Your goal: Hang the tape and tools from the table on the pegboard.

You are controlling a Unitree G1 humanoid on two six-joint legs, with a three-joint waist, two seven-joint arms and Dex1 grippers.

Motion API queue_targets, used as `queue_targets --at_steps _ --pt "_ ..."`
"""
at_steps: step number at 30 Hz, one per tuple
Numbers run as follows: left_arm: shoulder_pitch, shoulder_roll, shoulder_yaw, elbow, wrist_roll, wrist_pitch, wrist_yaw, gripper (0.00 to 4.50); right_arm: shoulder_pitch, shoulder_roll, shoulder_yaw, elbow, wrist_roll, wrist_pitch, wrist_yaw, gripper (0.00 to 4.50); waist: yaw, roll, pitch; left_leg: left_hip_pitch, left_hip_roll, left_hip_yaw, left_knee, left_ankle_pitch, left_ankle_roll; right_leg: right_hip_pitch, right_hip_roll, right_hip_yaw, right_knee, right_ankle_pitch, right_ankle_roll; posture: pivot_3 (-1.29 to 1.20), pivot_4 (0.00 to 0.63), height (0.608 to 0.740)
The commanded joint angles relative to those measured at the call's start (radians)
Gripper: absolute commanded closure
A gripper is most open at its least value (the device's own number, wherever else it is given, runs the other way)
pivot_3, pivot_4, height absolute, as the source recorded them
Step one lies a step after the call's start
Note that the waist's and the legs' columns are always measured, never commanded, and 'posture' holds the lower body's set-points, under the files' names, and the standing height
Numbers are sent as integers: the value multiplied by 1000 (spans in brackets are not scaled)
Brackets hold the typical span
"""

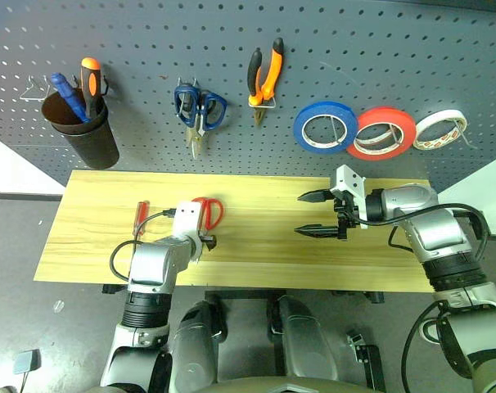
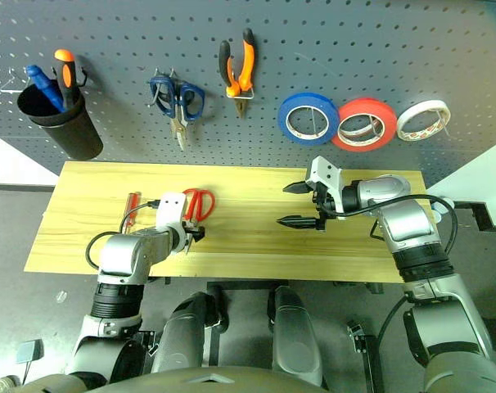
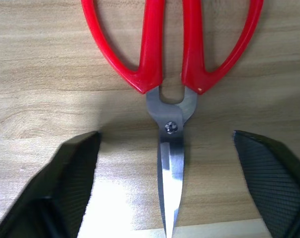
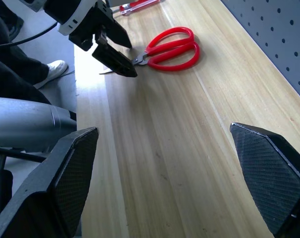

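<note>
Red-handled scissors (image 3: 172,74) lie flat on the table (image 1: 256,262), blades shut, handles toward the pegboard (image 1: 354,49), tips near the front edge. Left gripper (image 3: 167,183) straddles the blades just below the pivot, fingers apart, neither pad touching the steel as far as the wrist view shows. Red-handled screwdriver (image 1: 140,218) lies at about 9 o'clock from the scissors, just beside the arm. Blue tape (image 1: 325,127) and pliers (image 1: 265,78) already hang on the board. Right gripper (image 1: 323,214) hovers at 3 o'clock, well apart, jaws wide and empty. Risk: the blades are thin and flat on wood, so closing pads may skid off, nudging the scissors toward the edge.
</note>
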Motion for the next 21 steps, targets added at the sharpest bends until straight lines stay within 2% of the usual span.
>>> queue_targets --at_steps 1,6,9,15,21 --pt "24 0 3 11 -4 31 -18 1479 1 -12 -24 -36 6 -19 -5 0 0 0 1 0 0 0 0 0 0 0 0 0 0 0 0 -181 373 730" --pt "14 2 10 25 11 20 -10 3200 12 -17 -28 -39 6 -24 -12 0 1 1 3 0 0 0 -1 0 0 0 -1 0 -1 0 0 -184 373 730" --pt "11 14 4 24 16 15 -17 4083 12 -16 -30 -37 6 -25 -20 0 1 1 3 0 -1 0 -2 0 0 0 -2 0 -3 0 0 -185 372 730" --pt "7 40 -6 -31 4 44 -49 4153 3 -14 -35 -11 4 -43 -23 0 0 0 4 -1 -1 0 -3 0 0 0 -2 0 -5 0 0 -168 359 730" --pt "47 108 -22 -205 -34 58 -122 4153 -21 -2 -41 4 10 -56 -27 0 0 0 4 -9 -1 0 -6 0 0 -6 -1 -1 -8 2 3 -146 328 730"
